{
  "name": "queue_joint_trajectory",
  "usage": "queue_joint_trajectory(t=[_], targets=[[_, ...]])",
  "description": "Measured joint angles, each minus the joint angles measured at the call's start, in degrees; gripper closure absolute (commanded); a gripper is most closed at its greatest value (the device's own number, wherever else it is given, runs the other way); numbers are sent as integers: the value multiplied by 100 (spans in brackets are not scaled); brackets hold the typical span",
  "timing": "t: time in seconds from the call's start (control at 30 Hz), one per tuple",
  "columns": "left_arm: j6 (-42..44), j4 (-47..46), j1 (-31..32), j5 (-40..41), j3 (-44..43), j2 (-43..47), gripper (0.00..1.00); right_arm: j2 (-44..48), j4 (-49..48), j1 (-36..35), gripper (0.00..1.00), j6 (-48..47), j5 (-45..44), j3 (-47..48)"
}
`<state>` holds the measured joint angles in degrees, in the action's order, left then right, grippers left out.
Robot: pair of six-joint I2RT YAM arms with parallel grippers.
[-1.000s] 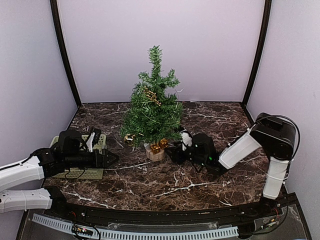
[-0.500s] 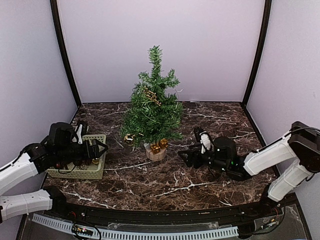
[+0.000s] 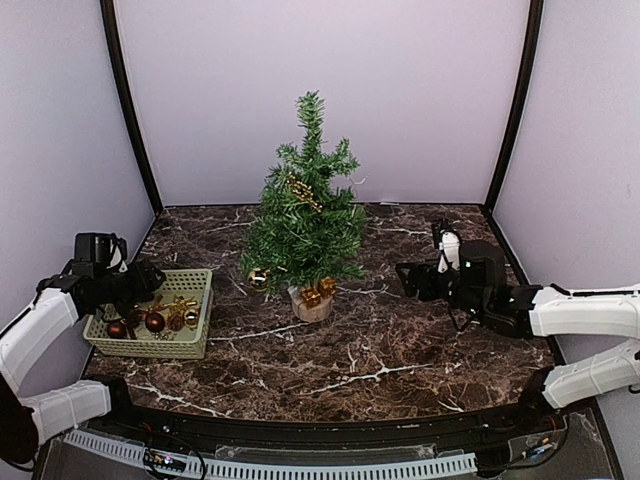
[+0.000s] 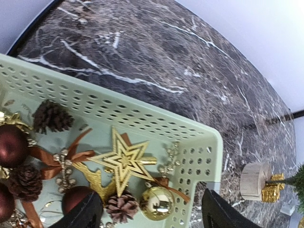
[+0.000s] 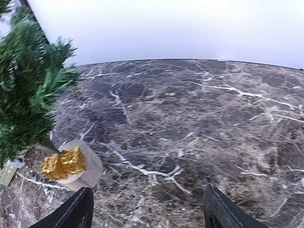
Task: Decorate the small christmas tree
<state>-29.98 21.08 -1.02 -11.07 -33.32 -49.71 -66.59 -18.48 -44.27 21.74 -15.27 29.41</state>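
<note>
The small christmas tree (image 3: 305, 225) stands upright at the middle of the marble table (image 3: 400, 360) on its wooden stump (image 3: 308, 304). Gold gift boxes (image 3: 319, 293) sit at its foot, a gold ball (image 3: 257, 277) hangs low on the basket side, and a gold piece (image 3: 300, 190) hangs higher up. We judge the tree light and tippy, with springy, bristly branches. We would steady it by the trunk or stump, not the tips. Our left gripper (image 4: 149, 209) hovers over the green basket (image 4: 142, 124) of ornaments, jaws spread wide and empty. Our right gripper (image 5: 148, 213), well apart from the tree, likewise gapes with nothing in it.
</note>
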Motion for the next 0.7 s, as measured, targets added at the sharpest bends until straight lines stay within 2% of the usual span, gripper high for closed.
queue_joint_trajectory(t=[0.13, 0.47, 0.6, 0.7], targets=[[-96, -125, -496, 101, 184, -59, 28, 138, 249, 219, 19, 2, -74, 2], [-525, -120, -979, 782, 391, 284, 32, 46, 354, 461, 19, -4, -33, 2], [-605, -72, -1019, 1058, 411, 227, 38, 0, 354, 564, 20, -20, 39, 2], [-643, -55, -1049, 1165, 468, 127, 45, -2, 352, 638, 20, -24, 92, 2]])
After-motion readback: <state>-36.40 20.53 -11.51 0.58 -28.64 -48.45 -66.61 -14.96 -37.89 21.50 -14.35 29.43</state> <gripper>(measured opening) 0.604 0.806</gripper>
